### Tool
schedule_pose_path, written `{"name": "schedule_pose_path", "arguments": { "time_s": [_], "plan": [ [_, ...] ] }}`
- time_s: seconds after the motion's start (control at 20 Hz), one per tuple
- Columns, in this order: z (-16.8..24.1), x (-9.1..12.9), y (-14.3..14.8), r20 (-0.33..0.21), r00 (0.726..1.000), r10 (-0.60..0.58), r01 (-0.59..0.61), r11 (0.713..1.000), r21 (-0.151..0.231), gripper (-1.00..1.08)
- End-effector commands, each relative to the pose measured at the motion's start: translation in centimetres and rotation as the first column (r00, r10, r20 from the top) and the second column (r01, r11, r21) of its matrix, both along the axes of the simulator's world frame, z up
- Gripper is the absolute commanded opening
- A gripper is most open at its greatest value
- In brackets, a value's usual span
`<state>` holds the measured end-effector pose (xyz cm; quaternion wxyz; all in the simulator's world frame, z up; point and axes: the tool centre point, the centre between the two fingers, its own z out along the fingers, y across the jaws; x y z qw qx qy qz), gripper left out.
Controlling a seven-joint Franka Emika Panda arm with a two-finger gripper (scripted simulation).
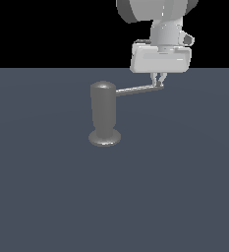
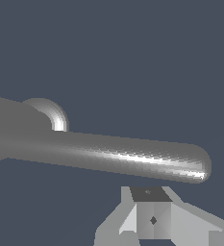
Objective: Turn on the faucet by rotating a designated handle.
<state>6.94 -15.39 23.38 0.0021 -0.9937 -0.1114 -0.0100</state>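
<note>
So starting at the exterior view's left: nothing but flat slate-blue counter (image 1: pixel 42 187) out there, with a black backdrop above it.

Moving toward the middle you hit the faucet (image 1: pixel 103 112), a dull grey upright cylinder with a rounded top and a flared round foot sitting flat on the counter. It stands well off to the claw's side, toward the exterior view's left, and its base is lower than the claw.

From the upper part of that cylinder the handle (image 1: pixel 138 89) sticks out sideways toward the exterior view's right, a thin straight grey rod, rising very slightly as it goes. Its far end runs right up to the claw.

And there's the claw (image 1: pixel 158 81), hanging under the white boxy hand of the 1 arm, pointing straight down. Its 2 little fingers (image 1: pixel 154 78) are close together and come down right at the rod's tip. They look nearly closed around the end of it, but it's tiny in that view and I can't tell for sure whether they're actually pinching it or just touching.

The wrist view doesn't settle it either. The handle (image 2: pixel 128 156) fills the frame as a fat shiny bar with a rounded end, the foot of the faucet (image 2: pixel 48 113) peeks out behind it, and 1 grey finger pad (image 2: pixel 152 218) sits just beside the bar near its tip, seemingly with a sliver of counter (image 2: pixel 132 48) showing between them.
</note>
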Motion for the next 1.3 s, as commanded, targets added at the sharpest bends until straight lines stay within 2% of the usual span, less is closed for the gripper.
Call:
{"name": "schedule_pose_path", "arguments": {
  "time_s": [0.0,1.25],
  "plan": [
    [-0.1,0.6,0.1,-0.001,1.000,-0.001,0.001,1.000,-0.001,-1.00],
    [-0.6,6.9,1.9,-0.009,1.000,-0.013,0.013,1.000,-0.003,-1.00]
  ]
}}
